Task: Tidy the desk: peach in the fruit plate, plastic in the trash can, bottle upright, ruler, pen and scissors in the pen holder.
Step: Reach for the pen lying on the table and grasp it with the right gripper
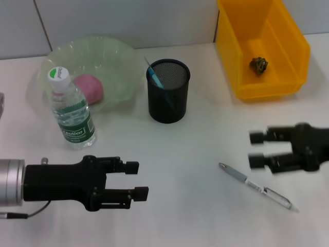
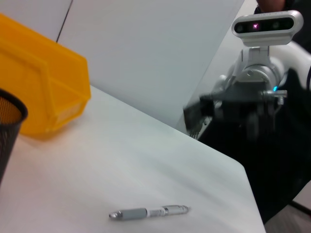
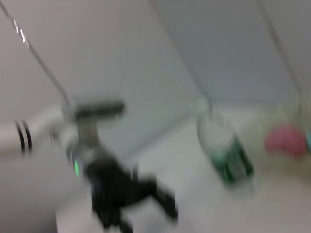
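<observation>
A pink peach [image 1: 89, 87] lies in the clear green fruit plate [image 1: 115, 56] at the back left. The water bottle [image 1: 71, 109] with a green label stands upright in front of the plate. A black mesh pen holder [image 1: 169, 91] holds a blue item. The silver pen [image 1: 255, 186] lies flat on the desk at the front right. A crumpled dark piece of plastic [image 1: 259, 65] sits inside the yellow bin [image 1: 288, 51]. My left gripper [image 1: 138, 180] is open at the front left. My right gripper [image 1: 257, 150] is open well above the desk. Ruler and scissors are out of view.
The white desk [image 1: 195, 149] meets a wall at the back. In the left wrist view the pen [image 2: 148, 212] lies near the desk's corner edge, with the yellow bin [image 2: 43, 92] beyond.
</observation>
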Controlling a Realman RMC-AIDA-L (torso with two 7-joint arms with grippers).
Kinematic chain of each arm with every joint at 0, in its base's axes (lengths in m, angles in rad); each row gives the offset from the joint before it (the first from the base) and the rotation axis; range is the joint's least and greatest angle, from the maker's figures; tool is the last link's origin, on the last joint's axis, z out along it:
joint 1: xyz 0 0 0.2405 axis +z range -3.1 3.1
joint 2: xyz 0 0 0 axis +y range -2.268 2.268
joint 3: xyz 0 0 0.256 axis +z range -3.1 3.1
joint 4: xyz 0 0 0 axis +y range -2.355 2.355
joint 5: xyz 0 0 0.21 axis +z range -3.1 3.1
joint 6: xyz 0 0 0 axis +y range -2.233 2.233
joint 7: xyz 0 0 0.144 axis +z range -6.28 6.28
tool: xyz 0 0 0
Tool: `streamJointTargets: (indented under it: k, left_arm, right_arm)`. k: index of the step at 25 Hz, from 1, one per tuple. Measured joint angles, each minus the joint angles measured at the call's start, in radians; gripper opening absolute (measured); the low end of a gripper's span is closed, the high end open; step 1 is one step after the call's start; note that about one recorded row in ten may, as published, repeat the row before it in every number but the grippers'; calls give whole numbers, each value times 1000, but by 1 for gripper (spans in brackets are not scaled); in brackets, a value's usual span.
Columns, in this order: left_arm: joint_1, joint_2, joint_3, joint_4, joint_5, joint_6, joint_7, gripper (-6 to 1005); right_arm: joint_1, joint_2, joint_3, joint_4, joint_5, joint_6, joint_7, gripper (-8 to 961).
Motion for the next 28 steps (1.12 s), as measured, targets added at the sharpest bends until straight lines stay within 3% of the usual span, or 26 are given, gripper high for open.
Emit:
streamJointTargets:
  k: [1,3,5,6,8,9,14,28]
  left_arm:
    - [0,0,0,4,0,-1,9,665]
    - [1,0,0,11,0,-3,21,664]
    - [1,0,0,11,0,-3,21,664]
    - [3,0,0,21,-2,-5,38,664]
    - [7,0,0,37,-3,-12,84,664]
    - [4,4,-1,37,-2,-17,110,664]
    - [4,10,-2,45,3,-14,116,663]
    - [8,12,-2,49,3,-14,124,661]
  right_arm:
    - [5,15,1,-145,-140,-33,129,793]
    - [12,26,-2,-205,-198,-49,176,816]
    - [36,64,-2,-341,-344,-82,285,827]
    - [61,95,-14,-437,-467,-104,359,827]
    - [74,105,-34,-473,-520,-109,406,827]
    - [98,107,-98,-504,-575,-103,505,827]
    - [158,103,-200,-517,-685,-77,669,826]
    - [301,104,-394,-443,-887,-5,750,827]
